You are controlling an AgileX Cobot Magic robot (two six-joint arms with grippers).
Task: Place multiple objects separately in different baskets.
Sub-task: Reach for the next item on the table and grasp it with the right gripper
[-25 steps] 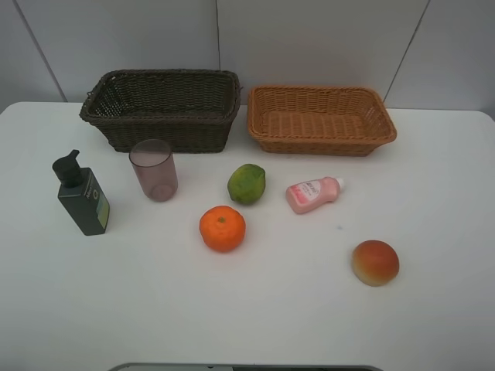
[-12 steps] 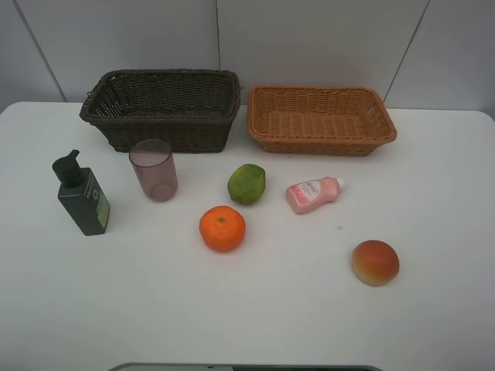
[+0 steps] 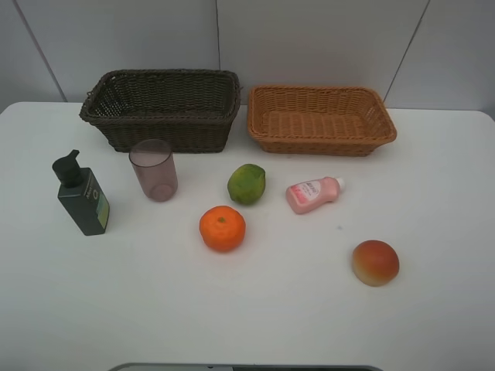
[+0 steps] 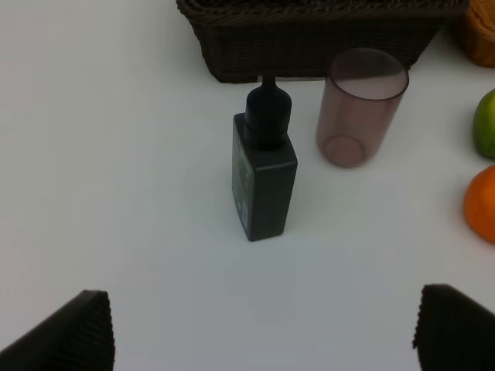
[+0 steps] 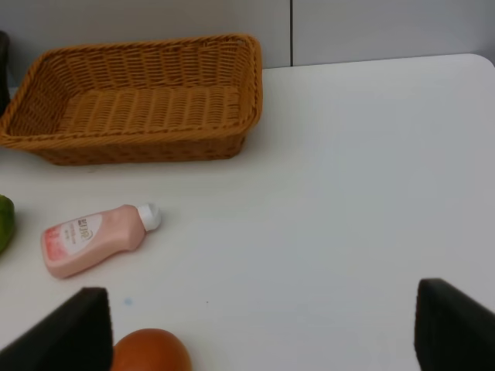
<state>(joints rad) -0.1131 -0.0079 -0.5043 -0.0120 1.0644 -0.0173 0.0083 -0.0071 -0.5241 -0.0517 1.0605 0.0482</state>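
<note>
Claws both spread wide, empty: left claw, right claw, tips only in frame | orange, green citrus edge-cropped, left wrist | apple-like fruit cropped, right wrist

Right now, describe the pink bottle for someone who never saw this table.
Find the orange-tan wicker basket, back right on the table. Just in front lies a small pink lotion bottle, white cap pointing right. Unlike the round green citrus beside it, it is pink and lies on its side.
</note>
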